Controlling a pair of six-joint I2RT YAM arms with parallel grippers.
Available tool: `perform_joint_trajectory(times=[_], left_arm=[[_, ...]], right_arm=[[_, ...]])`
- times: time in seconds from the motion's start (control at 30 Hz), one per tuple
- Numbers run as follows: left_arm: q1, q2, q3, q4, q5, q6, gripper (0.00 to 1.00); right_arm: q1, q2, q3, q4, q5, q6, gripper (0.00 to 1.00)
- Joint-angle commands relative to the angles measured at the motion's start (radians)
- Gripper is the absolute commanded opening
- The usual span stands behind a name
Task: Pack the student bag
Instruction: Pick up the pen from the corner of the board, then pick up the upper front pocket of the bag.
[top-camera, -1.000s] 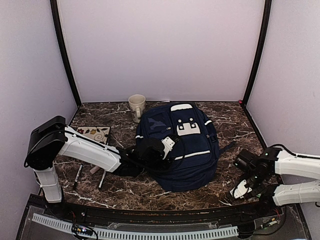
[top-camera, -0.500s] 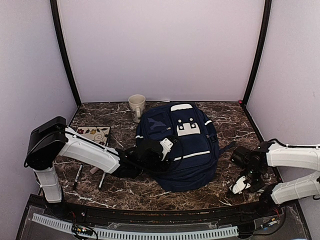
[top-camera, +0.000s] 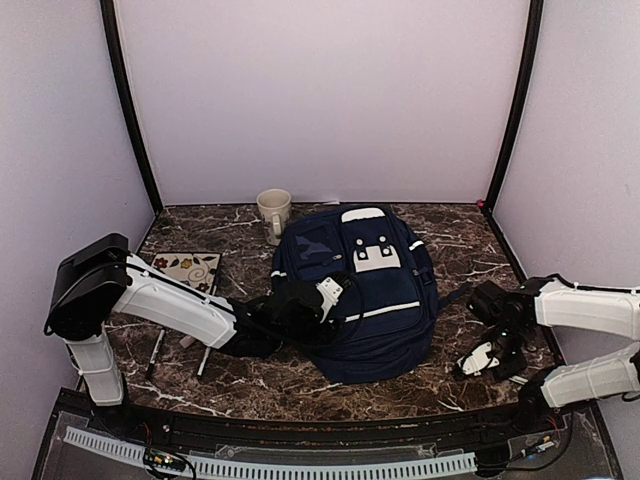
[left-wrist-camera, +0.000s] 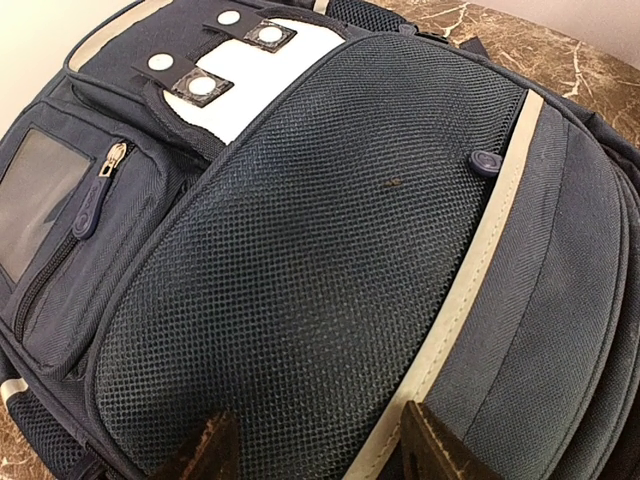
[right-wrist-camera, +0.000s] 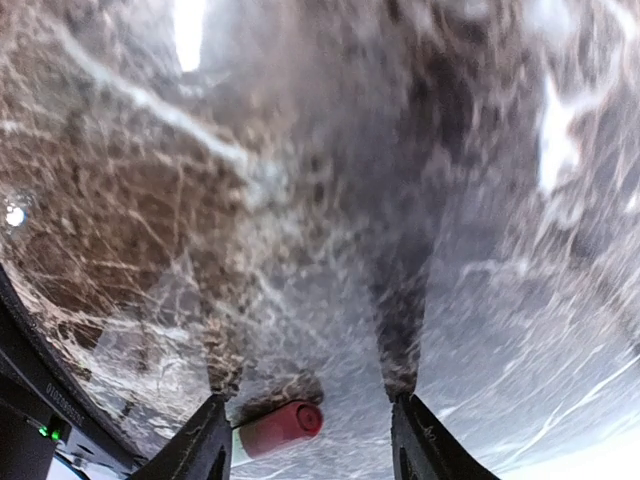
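Left claw (left-wrist-camera: 318, 445), half-open and empty, rests against the navy-blue striped fabric backpack (top-camera: 390, 340), seemingly steadying it; right claw (right-wrist-camera: 312, 410), open, hovers over a red-tipped cylinder (right-wrist-camera: 280, 428), apparently to grasp it.

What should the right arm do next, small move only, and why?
Probably shift sideways to centre the red-capped item between the fingers, then close. The right gripper stands open over the marble table, gripping nothing, and the item lies off-centre by one finger.
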Motion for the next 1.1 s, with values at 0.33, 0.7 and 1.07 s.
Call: perform_joint_trajectory(times=[0.33,0.7,1.07], left_arm=[[0.004,-0.031,-0.020,0.008,-0.007,0.003,0.58],[0.004,-0.044,-0.016,0.005,-0.003,0.006,0.58],[0.004,-0.102,-0.025,-0.062,-0.028,0.003,0.58]], right_arm=[[-0.203,-0.041,-0.077,-0.081,0.063,-0.005,0.46],[-0.240,0.114,0.030,0.047,0.012,0.065,0.08],[-0.091,0.362,0.398,-0.005,-0.345,0.254,0.03]])
